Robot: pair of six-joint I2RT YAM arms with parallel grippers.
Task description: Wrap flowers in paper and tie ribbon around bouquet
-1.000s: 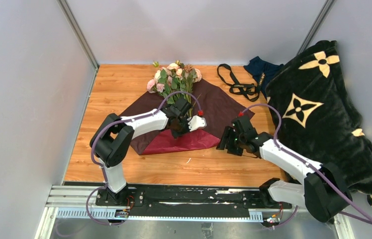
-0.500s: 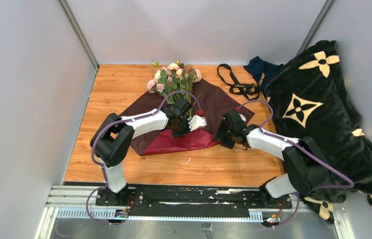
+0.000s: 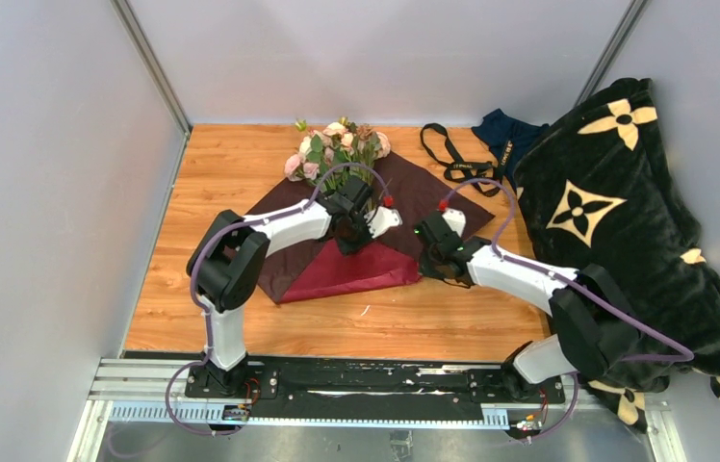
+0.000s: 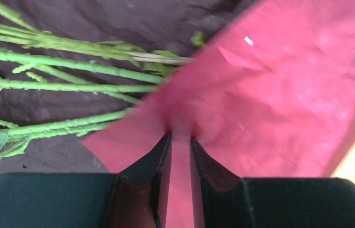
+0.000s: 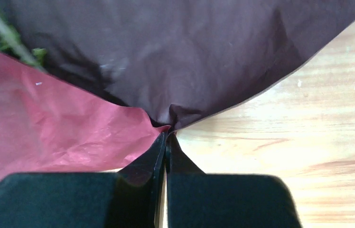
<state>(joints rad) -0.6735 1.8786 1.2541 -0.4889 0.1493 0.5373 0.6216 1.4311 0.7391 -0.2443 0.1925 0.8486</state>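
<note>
The flowers (image 3: 337,149) lie on the paper (image 3: 433,197); left gripper (image 3: 354,243) and right gripper (image 3: 425,258) touch it.

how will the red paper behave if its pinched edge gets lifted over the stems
Probably floppy: the paper puckers where the right gripper pinches its edge. Likely light and crease-holding, since its folded-over part lies crinkled. It might tear at that small pinch if yanked.

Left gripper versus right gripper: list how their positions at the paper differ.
The left gripper is at the paper's bright red flap beside the flowers; the right gripper pinches its dark edge over the table. Left jaws stand slightly apart over the sheet; right jaws meet. Only the right gripper holds the paper.
</note>
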